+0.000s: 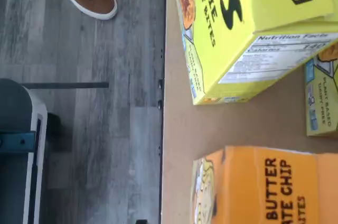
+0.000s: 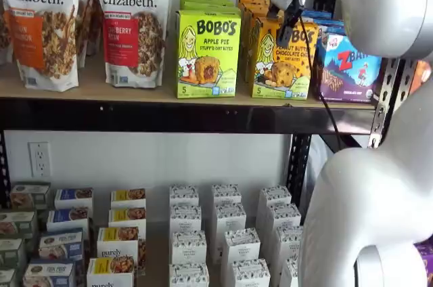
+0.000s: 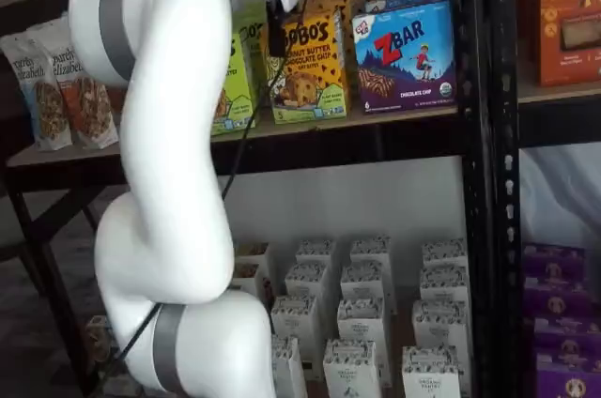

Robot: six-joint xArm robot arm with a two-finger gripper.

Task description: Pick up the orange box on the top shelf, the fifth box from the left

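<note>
The end effector (image 2: 289,21) hangs before the orange box (image 2: 283,60) on the top shelf (image 2: 101,87); its fingers are spread. A green box (image 2: 208,53) stands just beside.

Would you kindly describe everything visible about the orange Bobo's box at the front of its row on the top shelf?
The orange box is a yellow-orange cardboard carton standing upright at the front edge of the top shelf, facing outward. Its front shows "BOBO'S Peanut Butter Chocolate Chip", a cartoon blonde girl and an oat bite. Like cartons line up behind it. The lime-green Apple Pie box stands to one side, the Z Bar box to the other. The gripper hangs in front of its upper part; contact cannot be judged.
</note>
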